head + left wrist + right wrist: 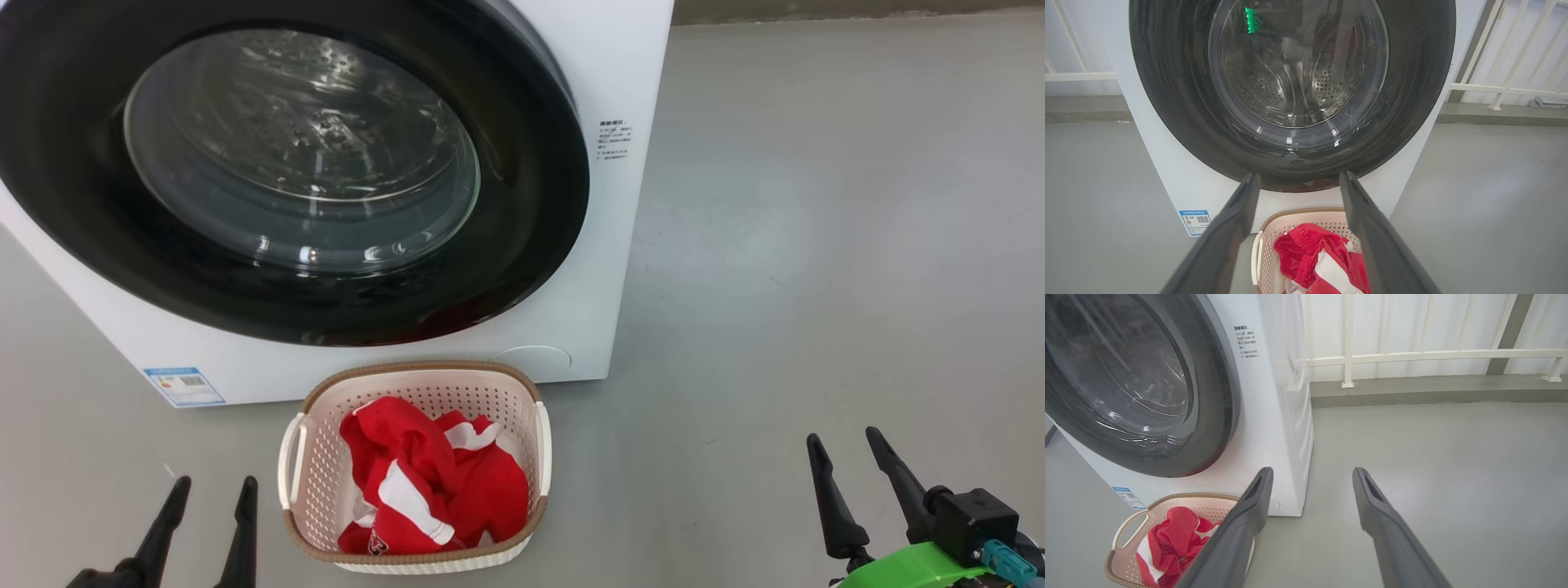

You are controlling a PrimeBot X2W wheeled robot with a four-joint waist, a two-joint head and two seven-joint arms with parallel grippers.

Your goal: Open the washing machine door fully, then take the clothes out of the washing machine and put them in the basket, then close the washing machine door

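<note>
The white washing machine (pixel 620 73) stands at the upper left with its round black washing machine door (pixel 522 237) lying flat against its front, closed. The same door (pixel 1412 81) faces the left wrist camera, and its dark ring (pixel 1216 396) shows at the left of the right wrist view. On the floor before the machine sits the cream basket (pixel 314 457) holding the red and white clothes (pixel 433 482). My left gripper (pixel 212 494) hovers open, low and left of the basket. My right gripper (pixel 849 449) is open over bare floor to the basket's right.
Grey floor (pixel 816 245) stretches to the right of the machine. A white railing (pixel 1412 355) on a low kerb runs behind it. A blue label sticker (pixel 184 385) sits at the machine's lower front corner.
</note>
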